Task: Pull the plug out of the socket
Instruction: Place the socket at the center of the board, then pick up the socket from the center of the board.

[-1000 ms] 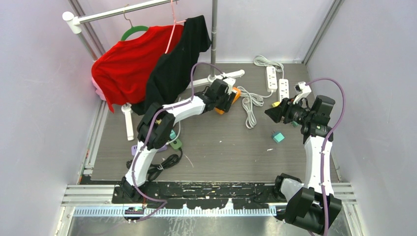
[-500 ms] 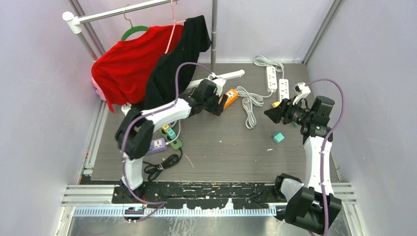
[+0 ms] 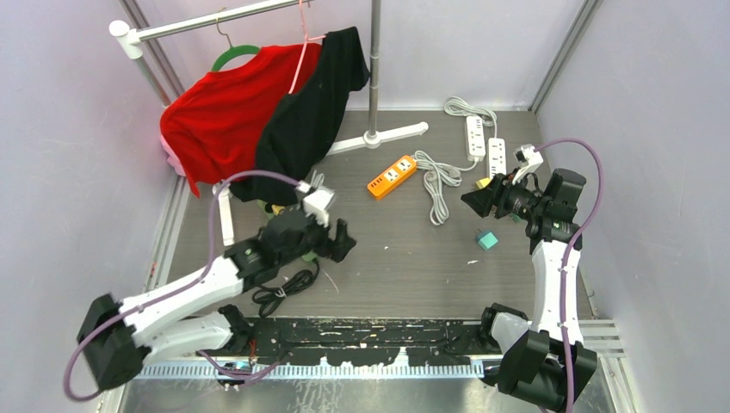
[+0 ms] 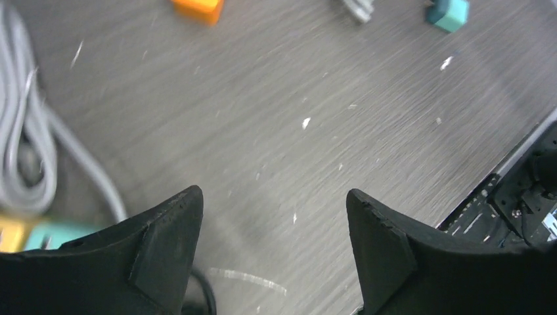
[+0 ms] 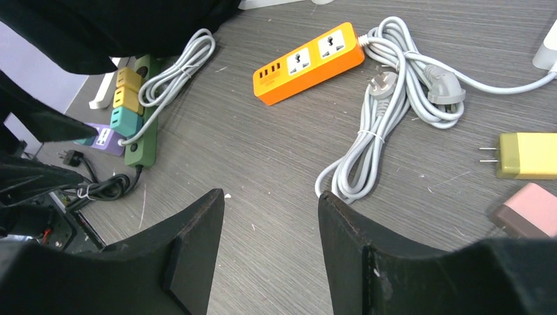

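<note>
Left gripper (image 4: 272,197) hangs spread and empty over bare table (image 3: 396,258), near and to the left of the orange strip (image 5: 309,62); right gripper (image 5: 269,197) is spread and empty too, raised to the right of that strip and facing it; the green strip (image 5: 146,134) lies well left of the orange strip, with yellow plugs (image 5: 129,79) and a teal plug (image 5: 123,120) seated in a row in its sockets; in the top view the left arm hides most of it; a purple strip (image 5: 105,138) sits just beyond it, farther from the orange strip; a white cable (image 5: 394,111) is bundled just right of the orange strip; farther right lie a yellow adapter (image 5: 529,155) and a pink adapter (image 5: 525,213); a teal adapter (image 3: 488,240) lies right of and nearer than the orange strip; two white strips (image 3: 474,136) lie to its far right.
</note>
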Robot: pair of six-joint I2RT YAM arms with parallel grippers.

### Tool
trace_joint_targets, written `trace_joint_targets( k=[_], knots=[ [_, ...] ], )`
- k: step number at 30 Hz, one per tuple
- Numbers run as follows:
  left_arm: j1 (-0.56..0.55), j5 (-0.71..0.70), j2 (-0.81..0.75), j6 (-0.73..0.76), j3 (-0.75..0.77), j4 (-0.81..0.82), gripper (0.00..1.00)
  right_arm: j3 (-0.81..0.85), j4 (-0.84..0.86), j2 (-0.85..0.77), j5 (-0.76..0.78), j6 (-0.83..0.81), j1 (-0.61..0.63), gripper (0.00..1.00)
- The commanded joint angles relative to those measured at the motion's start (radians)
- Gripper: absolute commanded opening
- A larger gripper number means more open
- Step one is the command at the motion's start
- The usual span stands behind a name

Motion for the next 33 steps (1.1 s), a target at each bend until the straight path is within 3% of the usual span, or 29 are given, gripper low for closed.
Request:
trace_joint_targets(
  k=[1,7,12,22,28,33],
  knots=[
    [0.01,-0.138,-0.244,-0.175,-0.184,-0.011,0.82,-0.003,0.057,-0.019,-0.031,0.018,-0.004,0.6],
    [0.01,-0.229,-0.446,-0.28,-0.254,-0.191,0.82,-0.015,0.073,-0.014,-0.031,0.024,-0.004,0.6],
    [0.013,-0.254,-0.389,-0.2,-0.197,-0.316,0.77,-0.017,0.075,-0.009,-0.031,0.026,-0.005,0.6],
    [0.047,-0.238,0.052,0.054,0.112,-0.329,0.75,-0.024,0.083,-0.012,-0.035,0.029,-0.004,0.6],
    [0.113,-0.231,0.373,0.118,0.319,-0.425,0.55,-0.024,0.084,-0.015,-0.039,0.031,-0.005,0.6],
    [0.155,-0.247,0.526,0.138,0.386,-0.45,0.51,-0.022,0.085,-0.016,-0.046,0.034,-0.005,0.6]
  ],
)
